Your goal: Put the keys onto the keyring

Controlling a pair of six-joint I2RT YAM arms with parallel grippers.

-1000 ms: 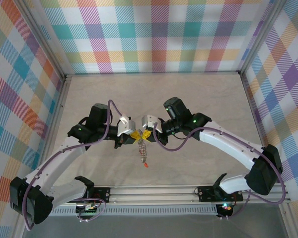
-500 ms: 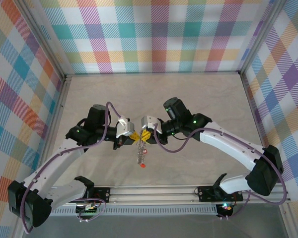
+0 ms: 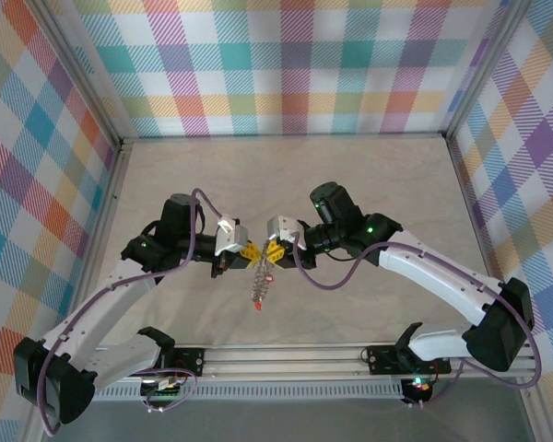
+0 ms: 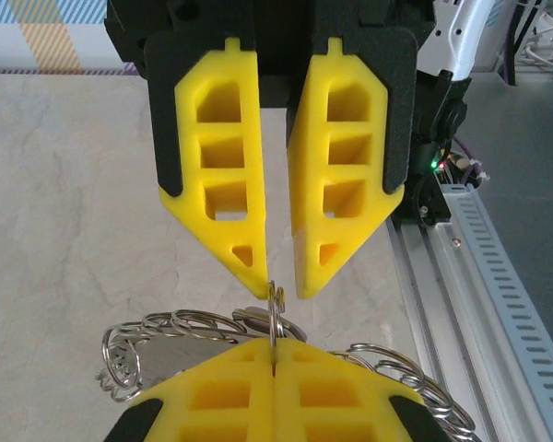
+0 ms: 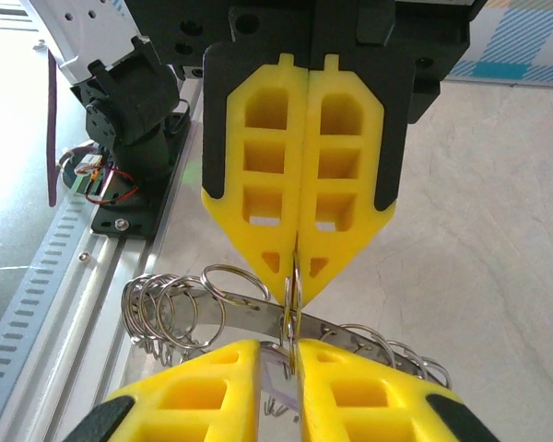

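I judge I'm mid-threading: my left hand (image 4: 275,354) is clamped shut on the keyring (image 4: 161,339) dangling just beneath it, my right hand (image 4: 278,276) is barely parted around the same loop, and next comes a fine push along that wire

Right pincer (image 4: 282,285) jaws parted slightly; right arm (image 3: 433,272) shifted outward; keyring (image 3: 262,287) hangs further left.
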